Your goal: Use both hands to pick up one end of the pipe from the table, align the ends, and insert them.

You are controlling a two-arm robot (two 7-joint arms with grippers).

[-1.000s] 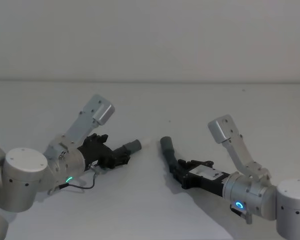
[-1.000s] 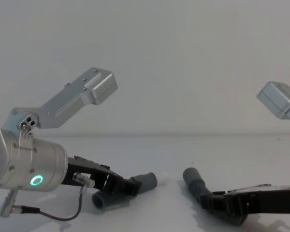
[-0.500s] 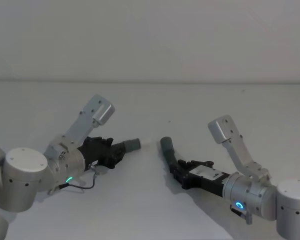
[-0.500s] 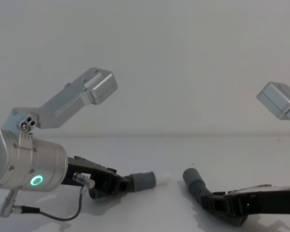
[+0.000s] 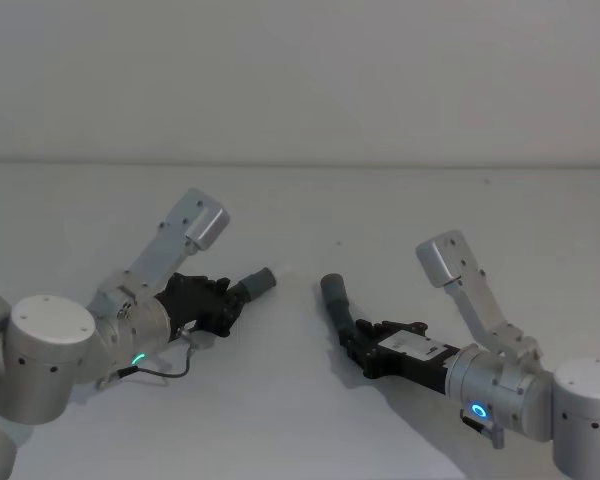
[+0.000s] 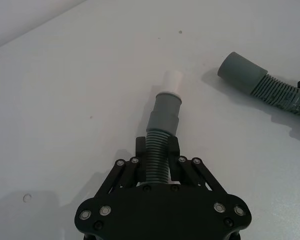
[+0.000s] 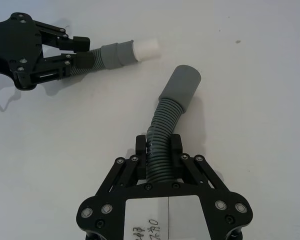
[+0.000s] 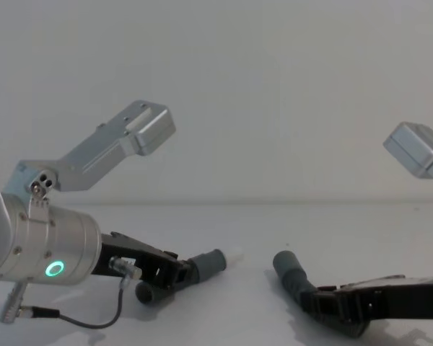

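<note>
Though pipe (image 7: pixel 162 131) ribbed dark grey, cuffs (image 7: pixel 180 84) smooth.

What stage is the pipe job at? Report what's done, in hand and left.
Done: the left gripper is shut on the hose with the whitish tip, and the right gripper is shut on the other hose with the open socket. In hand: both ends are held, but they are apart and not in line. Left: align tip with socket and insert.
</note>
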